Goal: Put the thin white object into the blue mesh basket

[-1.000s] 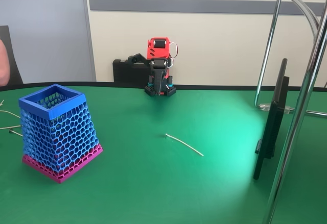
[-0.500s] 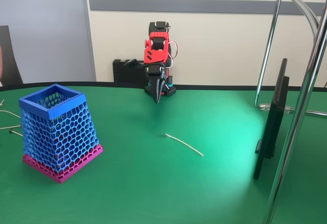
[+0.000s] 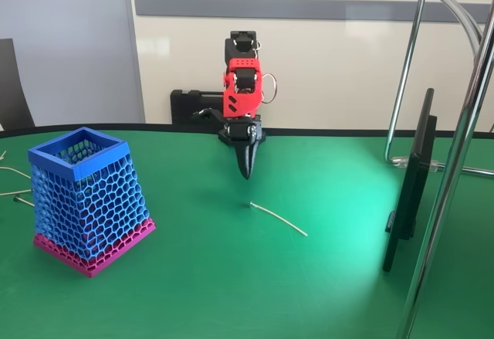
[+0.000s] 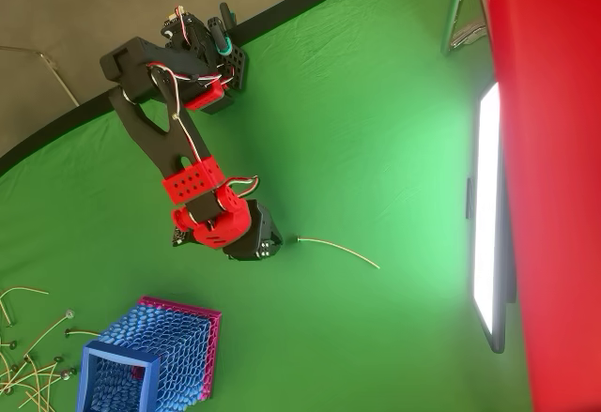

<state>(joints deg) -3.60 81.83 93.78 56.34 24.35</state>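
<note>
The thin white object [image 3: 279, 218] lies flat on the green table, slightly curved, with a small bent end at its left; in the overhead view the thin white object [image 4: 338, 249] lies just right of the arm's head. My red and black gripper [image 3: 246, 171] points down at a slight tilt above the table, a little behind and left of the object's bent end, with its black fingers together and nothing in them. From above, the gripper [image 4: 266, 243] shows as a dark block. The blue mesh basket [image 3: 85, 198] stands upright at the left; seen from overhead, the basket [image 4: 150, 357] sits at the lower left.
Several pale thin cables [image 4: 33, 356] with dark tips lie left of the basket. A dark upright screen [image 3: 412, 178] and chrome stand tubes [image 3: 451, 169] rise at the right. A black case [image 3: 193, 109] sits at the table's far edge behind the arm.
The arm has unfolded from its base and reached forward over the table, bringing the gripper down toward the white object. The object and basket have not moved.
</note>
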